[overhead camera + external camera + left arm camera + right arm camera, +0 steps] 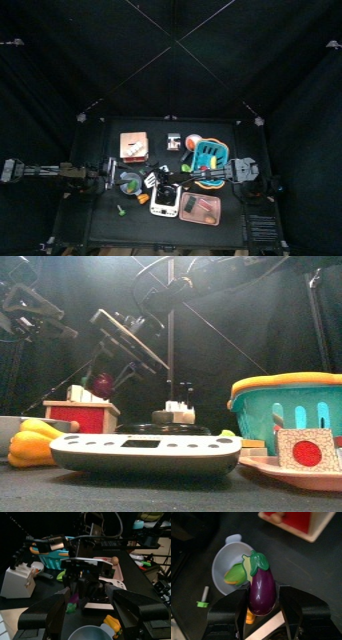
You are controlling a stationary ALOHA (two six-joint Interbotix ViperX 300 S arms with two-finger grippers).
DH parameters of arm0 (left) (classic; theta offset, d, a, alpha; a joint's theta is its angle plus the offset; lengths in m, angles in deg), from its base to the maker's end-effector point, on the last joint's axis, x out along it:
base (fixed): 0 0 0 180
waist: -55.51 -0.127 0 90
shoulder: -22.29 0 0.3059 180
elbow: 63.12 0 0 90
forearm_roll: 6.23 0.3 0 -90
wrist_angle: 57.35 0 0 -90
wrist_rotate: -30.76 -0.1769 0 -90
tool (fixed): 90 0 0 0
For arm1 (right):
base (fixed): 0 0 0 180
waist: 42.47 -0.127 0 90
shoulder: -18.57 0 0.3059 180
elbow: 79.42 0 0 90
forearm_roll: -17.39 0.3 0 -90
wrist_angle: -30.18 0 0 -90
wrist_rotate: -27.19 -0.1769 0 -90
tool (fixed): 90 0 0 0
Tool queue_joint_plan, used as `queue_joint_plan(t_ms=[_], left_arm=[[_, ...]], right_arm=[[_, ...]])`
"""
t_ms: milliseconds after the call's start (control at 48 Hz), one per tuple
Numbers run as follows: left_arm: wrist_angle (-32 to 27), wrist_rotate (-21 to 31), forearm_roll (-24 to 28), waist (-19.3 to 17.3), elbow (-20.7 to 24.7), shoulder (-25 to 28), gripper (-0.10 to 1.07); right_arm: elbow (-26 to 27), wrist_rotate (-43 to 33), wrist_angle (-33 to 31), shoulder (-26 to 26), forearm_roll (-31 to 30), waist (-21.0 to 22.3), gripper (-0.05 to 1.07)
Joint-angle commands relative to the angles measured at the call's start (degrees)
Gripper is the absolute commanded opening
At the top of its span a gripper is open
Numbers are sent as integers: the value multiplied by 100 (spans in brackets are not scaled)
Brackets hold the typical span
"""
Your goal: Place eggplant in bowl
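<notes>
My right gripper (pixel 262 597) is shut on a purple eggplant (pixel 262 587) with a green cap and holds it in the air to the right of a pale grey bowl (pixel 224 562). A green item (pixel 236 574) lies in the bowl. In the front view the eggplant (pixel 102 384) shows just above the red box. The left wrist view shows the right arm's gripper with the eggplant (pixel 72 603) beyond the bowl (pixel 90 633). My left gripper (pixel 93 614) is open and empty, just to the left of the bowl (pixel 130 182).
A red box (pixel 83 414) stands at the back left and a teal basket (pixel 287 406) at the right. A white flat device (pixel 147 451), a pink tray (pixel 301 468) and a yellow toy (pixel 34 441) lie along the front. A green bolt (pixel 202 599) lies beside the bowl.
</notes>
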Motion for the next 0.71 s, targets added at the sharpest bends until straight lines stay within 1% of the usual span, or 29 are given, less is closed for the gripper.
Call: queue_joint_plan(t_ms=[0, 271, 479, 688], left_arm=[[185, 0, 70, 18, 88, 18, 93], [299, 0, 97, 18, 70, 9, 93], [272, 0, 88, 18, 53, 18, 93], [264, 0, 79, 9, 35, 18, 93]], right_arm=[[281, 0, 404, -9, -26, 0, 76], [598, -9, 782, 413, 0, 0, 76], [888, -9, 809, 686, 9, -26, 77], [1028, -9, 765, 853, 9, -35, 77]])
